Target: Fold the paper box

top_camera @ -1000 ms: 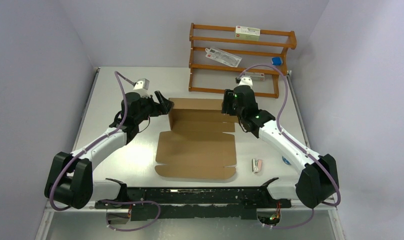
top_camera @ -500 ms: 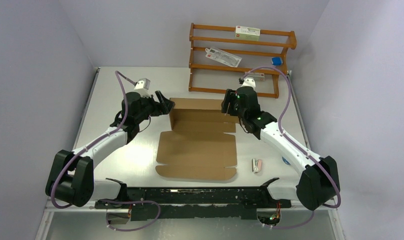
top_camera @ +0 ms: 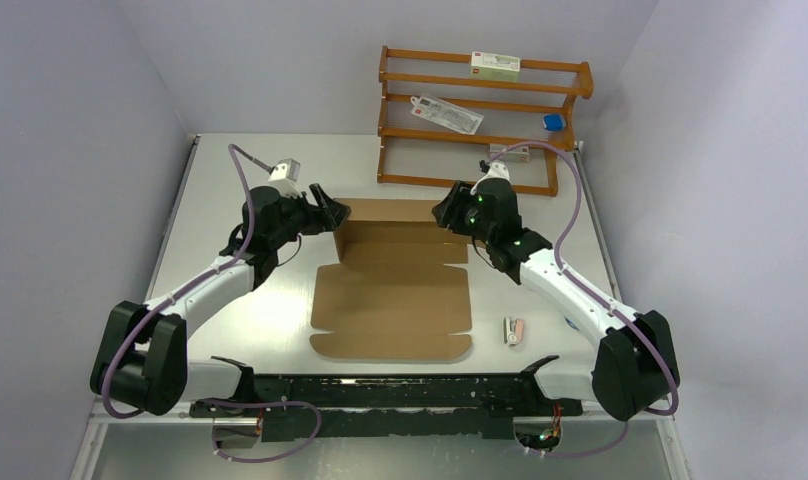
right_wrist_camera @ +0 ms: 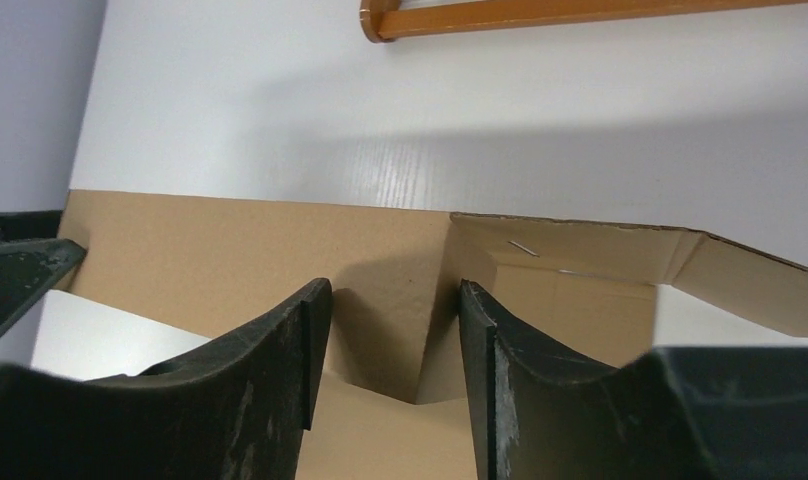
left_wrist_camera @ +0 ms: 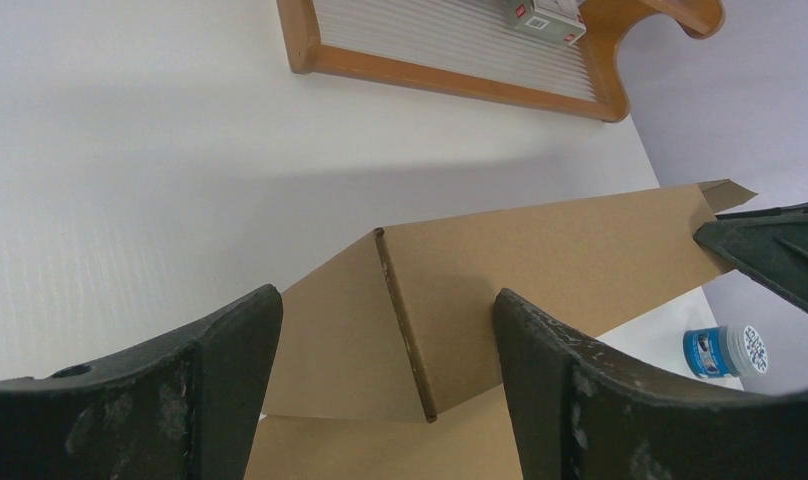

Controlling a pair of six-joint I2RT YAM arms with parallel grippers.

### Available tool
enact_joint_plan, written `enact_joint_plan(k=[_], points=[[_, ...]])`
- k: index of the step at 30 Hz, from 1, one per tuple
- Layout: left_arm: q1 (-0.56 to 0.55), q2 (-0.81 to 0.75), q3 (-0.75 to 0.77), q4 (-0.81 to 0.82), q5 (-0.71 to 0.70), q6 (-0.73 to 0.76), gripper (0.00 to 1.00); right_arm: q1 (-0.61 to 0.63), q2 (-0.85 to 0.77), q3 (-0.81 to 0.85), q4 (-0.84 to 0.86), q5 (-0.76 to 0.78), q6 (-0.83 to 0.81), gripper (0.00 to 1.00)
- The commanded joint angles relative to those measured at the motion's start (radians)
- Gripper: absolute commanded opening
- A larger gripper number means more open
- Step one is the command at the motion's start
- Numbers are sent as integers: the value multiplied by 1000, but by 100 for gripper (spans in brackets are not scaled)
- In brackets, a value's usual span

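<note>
Here: the paper box (top_camera: 392,300) lies mid-tabletop (top_camera: 230,170) between my two arms, its rear wall (top_camera: 405,209) raised and its front panel (top_camera: 390,318) flat
Left jaws: spread wide and holding the left rear corner fold (left_wrist_camera: 405,330) between them
Right jaws: parted about halfway, with nothing clamped that I can see; the right rear corner flap (right_wrist_camera: 435,300) stands in line with the gap, and I cannot tell whether it is touched
Risk, wall: I judge the rear wall may drop flat if either corner is pushed outward instead of inward
Risk, slide: an uneven push from one side could skid or twist the light sheet across the smooth tabletop
Risk, crease: closing on the corrugated edge off its score line could buckle the flap
Heading: the open side faces my bases; the raised wall backs toward the wooden rack (top_camera: 480,100)
Long axis: the wall runs left to right; the unfolded sheet appears to run near to far
</note>
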Motion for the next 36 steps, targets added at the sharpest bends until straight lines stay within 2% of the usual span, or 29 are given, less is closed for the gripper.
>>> enact_joint_plan(k=[1, 13, 26, 28, 36], points=[[3, -33, -32, -31, 23, 8, 82, -17, -15, -35, 82, -96, 62, 50], [3, -101, -80, -35, 27, -4, 82, -63, -29, -121, 245, -239, 195, 37], [3, -156, -119, -84, -38, 10, 82, -104, -63, -210, 343, -317, 270, 34], [3, -168, -122, -100, -62, 21, 83, -115, -76, -214, 338, -317, 257, 36], [3, -177, -94, -168, -132, 59, 85, -144, -192, -203, 242, -214, 102, 55]])
